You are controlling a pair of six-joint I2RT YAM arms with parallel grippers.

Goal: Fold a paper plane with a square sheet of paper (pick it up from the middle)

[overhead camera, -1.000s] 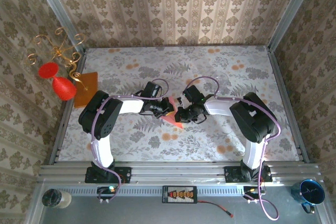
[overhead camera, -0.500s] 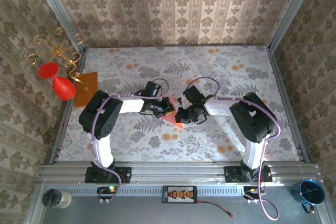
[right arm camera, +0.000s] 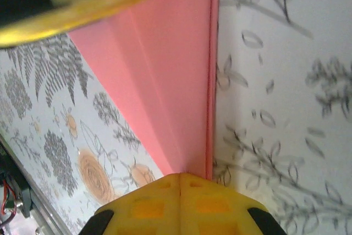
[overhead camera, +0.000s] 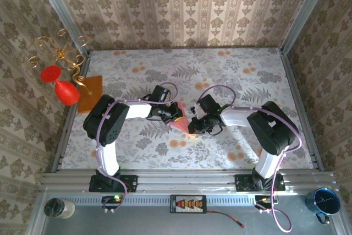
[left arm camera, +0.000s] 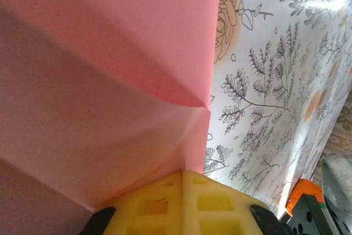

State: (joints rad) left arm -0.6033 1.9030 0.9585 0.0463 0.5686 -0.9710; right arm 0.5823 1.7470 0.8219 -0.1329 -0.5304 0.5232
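On the floral-patterned table [overhead camera: 247, 81], the right arm [overhead camera: 258, 122] has swung slightly rightward and nearer than a second ago, drawing the right gripper [overhead camera: 193, 126] along the fold. This looks like a crease being pressed. The thin, partly folded salmon-pink paper sheet [overhead camera: 179, 126] lies mid-table between the grippers. The left gripper [overhead camera: 174, 115] and the right one are both clamped shut on it, their fingertips close together.

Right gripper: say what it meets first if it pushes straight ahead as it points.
The right gripper pinches the pink paper; what it would meet beyond that, and how close, is unclear, since depth is hard to judge.
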